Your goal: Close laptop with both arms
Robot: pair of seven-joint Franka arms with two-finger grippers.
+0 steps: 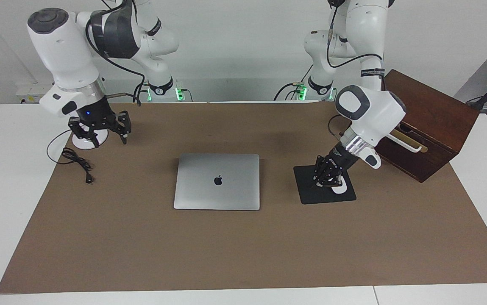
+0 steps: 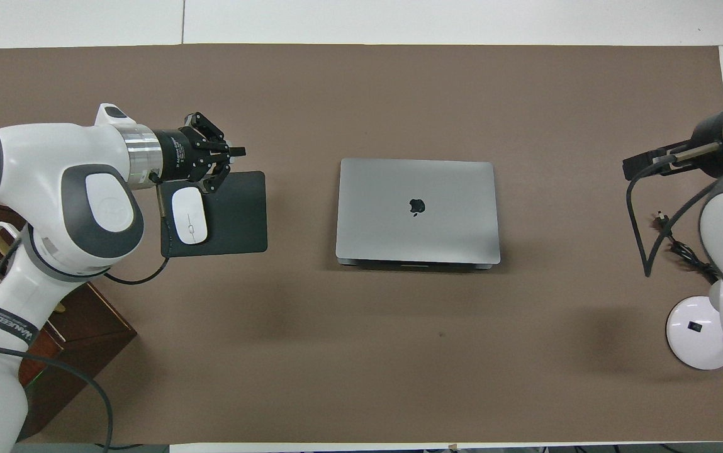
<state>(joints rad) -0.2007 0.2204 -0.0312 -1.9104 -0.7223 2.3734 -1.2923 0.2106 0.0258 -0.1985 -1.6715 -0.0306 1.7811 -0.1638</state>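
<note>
Seen from overhead, the left arm's small black gripper (image 2: 235, 152) hangs over the black mouse pad (image 2: 235, 207), fingertips pressed together and holding nothing. The thin silver-grey aluminium laptop (image 2: 418, 211) lies at its three o'clock, mid-table, lid already flat, long axis running nine to three. The right arm's black gripper (image 1: 109, 142) hangs spread, the laptop at its nine o'clock. We judge the left one closer to it.

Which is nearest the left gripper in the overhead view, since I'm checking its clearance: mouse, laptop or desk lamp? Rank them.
From the left gripper:
1. Mouse, on the black pad under it.
2. Laptop, mid-table, closed.
3. Desk lamp, at the right arm's end.
</note>
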